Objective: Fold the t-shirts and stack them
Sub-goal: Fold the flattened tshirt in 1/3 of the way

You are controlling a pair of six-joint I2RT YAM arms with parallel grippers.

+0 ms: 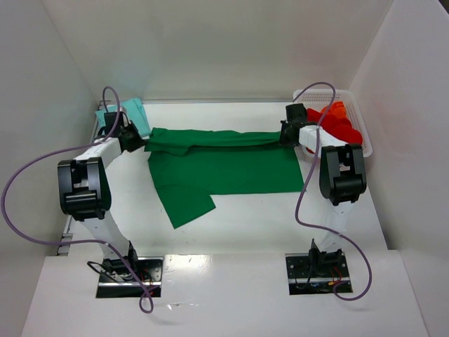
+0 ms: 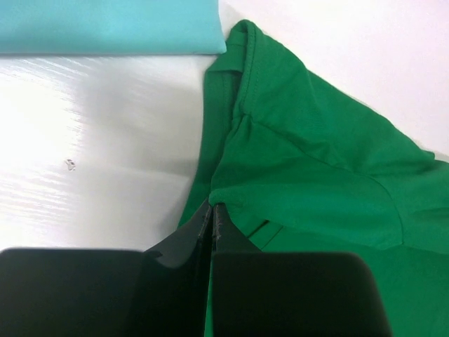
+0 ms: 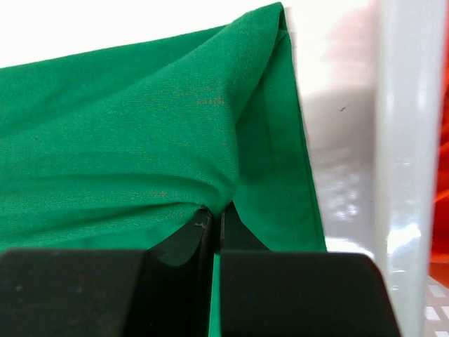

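At opposite ends, end effectors [image 1: 144, 142] [image 1: 284, 136] pinch green t-shirt [image 1: 224, 172].

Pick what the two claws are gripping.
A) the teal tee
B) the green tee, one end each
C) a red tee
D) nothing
B: the left claw and right claw are each shut on an edge of the green tee, while the teal tee lies ungripped at far left and the red tees sit in the basket.
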